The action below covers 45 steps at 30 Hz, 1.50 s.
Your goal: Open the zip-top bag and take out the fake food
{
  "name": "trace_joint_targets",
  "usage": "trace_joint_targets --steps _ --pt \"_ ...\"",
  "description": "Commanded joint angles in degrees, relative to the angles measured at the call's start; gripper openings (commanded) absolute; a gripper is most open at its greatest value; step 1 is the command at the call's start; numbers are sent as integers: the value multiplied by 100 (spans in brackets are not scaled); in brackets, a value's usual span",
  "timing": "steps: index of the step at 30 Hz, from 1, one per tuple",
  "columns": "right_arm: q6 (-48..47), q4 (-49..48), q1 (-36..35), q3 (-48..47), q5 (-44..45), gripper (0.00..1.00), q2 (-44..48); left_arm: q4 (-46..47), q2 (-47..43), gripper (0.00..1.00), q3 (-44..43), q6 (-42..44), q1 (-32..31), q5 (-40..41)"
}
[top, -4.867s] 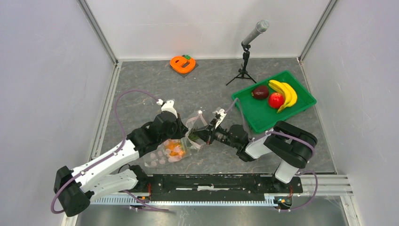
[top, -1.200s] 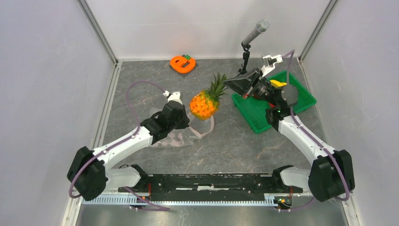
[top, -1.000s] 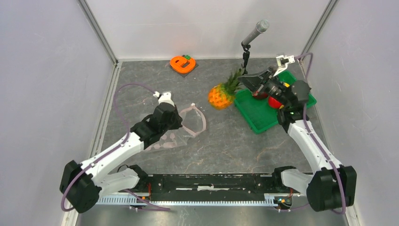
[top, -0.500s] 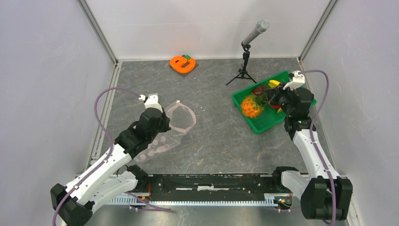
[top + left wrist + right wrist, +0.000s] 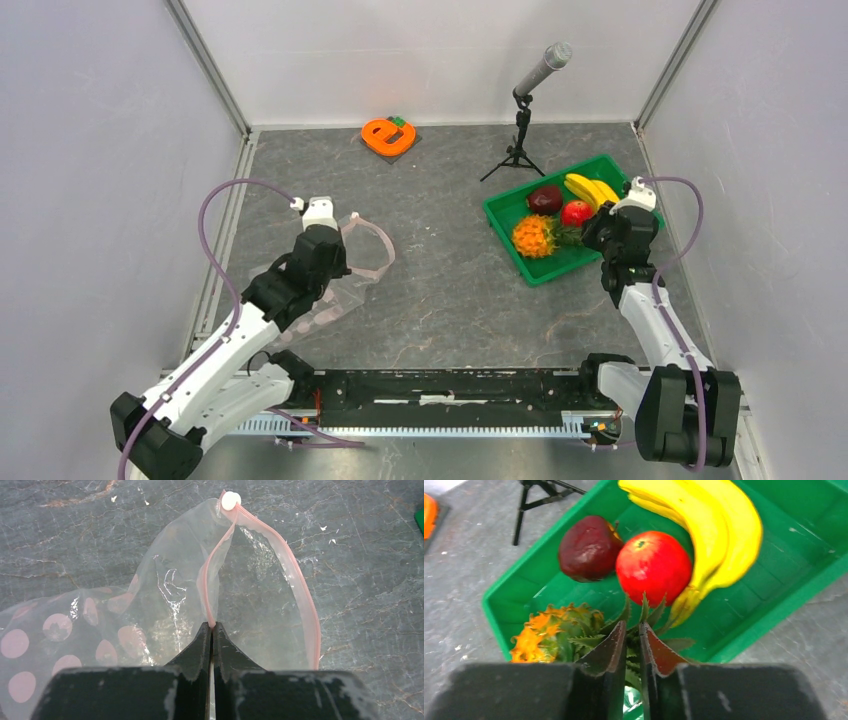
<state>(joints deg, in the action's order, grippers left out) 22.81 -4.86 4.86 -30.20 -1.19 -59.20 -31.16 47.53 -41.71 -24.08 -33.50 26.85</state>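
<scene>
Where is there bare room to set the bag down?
Wide bare tabletop between the zip-top bag and the green tray; a smaller patch between the orange e-shape and the microphone stand. The tray is crowded with fake food.

Plain white walls (image 5: 90, 150) enclose a grey marbled table (image 5: 450, 290) on three sides, evenly lit; aluminium rails (image 5: 205, 65) rise at its far corners.

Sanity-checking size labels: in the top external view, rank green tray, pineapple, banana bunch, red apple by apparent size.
1. green tray
2. pineapple and banana bunch: too alike to rank
3. red apple
</scene>
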Motion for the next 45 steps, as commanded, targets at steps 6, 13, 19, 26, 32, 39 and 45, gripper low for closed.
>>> trace_joint_targets --steps 6,13,19,26,32,39,45 --pt "-66 785 50 -394 748 64 157 239 90 2 -197 456 32 32" --pt "-481 1558 1 -1203 1258 98 416 309 172 2 -236 604 45 -47" --pt "-1046 2253 -350 -2114 2095 98 798 405 366 2 -322 795 45 -320" --pt "-2166 1715 -1408 -2251 3912 98 2156 761 738 5 -554 1087 36 -1109" --pt "-2810 685 -1760 -1329 4177 98 3545 760 881 38 -714 940 36 -1199" --pt "-2782 1442 -1871 -1204 4056 98 4149 313 132 89 -872 645 36 -1118" --pt "-2808 1771 -1917 -1173 3895 98 4580 -564 -898 100 -1285 439 36 -817"
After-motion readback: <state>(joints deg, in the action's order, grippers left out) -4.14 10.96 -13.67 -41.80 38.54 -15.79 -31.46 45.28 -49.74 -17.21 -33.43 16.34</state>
